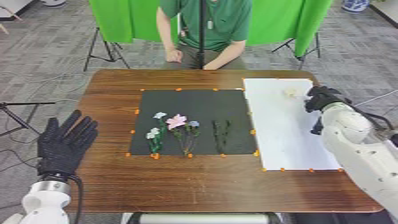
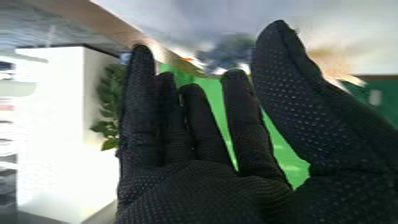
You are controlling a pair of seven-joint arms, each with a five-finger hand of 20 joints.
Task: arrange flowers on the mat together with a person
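My right hand [image 1: 327, 97] is at the far right edge of the white sheet [image 1: 282, 135], beside a pale flower [image 1: 290, 92]. In the right wrist view, the same hand [image 2: 195, 185] has straight fingers and its thumb apart, holding nothing; a dark grey blur [image 2: 229, 52] and a pale yellowish flower [image 2: 330, 59] lie beyond the fingertips. On the black mat [image 1: 191, 97] lie white flowers [image 1: 160, 115] with green stems, a pink flower [image 1: 177, 120], a small lilac flower [image 1: 194, 123] and dark green stems [image 1: 222, 136]. My left hand [image 1: 62, 150] is open left of the mat.
The brown wooden table [image 1: 169, 185] extends around the mat and sheet. Orange tabs [image 1: 155, 156] line their edges. A dark object [image 1: 317, 126] sits partly behind my right forearm. A thin dark pole [image 1: 202, 30] rises at the far edge.
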